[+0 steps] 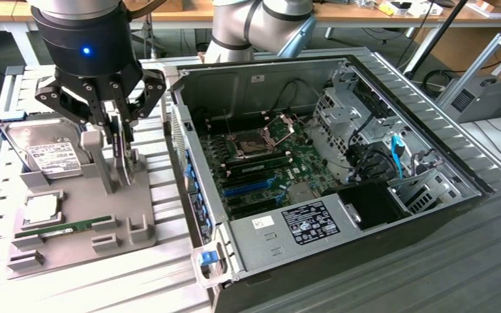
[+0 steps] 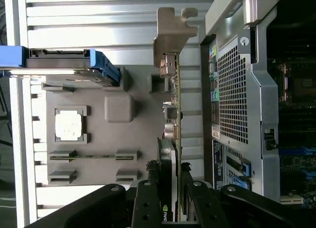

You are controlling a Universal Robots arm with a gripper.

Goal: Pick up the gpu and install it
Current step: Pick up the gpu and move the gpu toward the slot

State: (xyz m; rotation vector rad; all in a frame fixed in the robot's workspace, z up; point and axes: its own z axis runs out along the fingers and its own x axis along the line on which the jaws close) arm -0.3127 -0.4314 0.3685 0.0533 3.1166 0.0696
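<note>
I am on the pick-up step, my gripper [image 2: 169, 187] clamped on the gpu [image 2: 170, 40] standing edgewise on the grey tray [image 1: 76, 215] beside the computer case [image 1: 233, 81]; freeing it, I judge, calls for a straight, level lift.

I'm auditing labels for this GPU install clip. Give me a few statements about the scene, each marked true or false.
1. The pincer is closed on the gpu, with a finger on each side. True.
2. The gpu is seated on the motherboard. False: it stands on edge over the grey tray, outside the case.
3. The hard drive lies inside the case. False: it rests on the tray, beside the case.
4. The memory stick lies on the tray. True.
5. The case is open, with the motherboard exposed. True.
</note>
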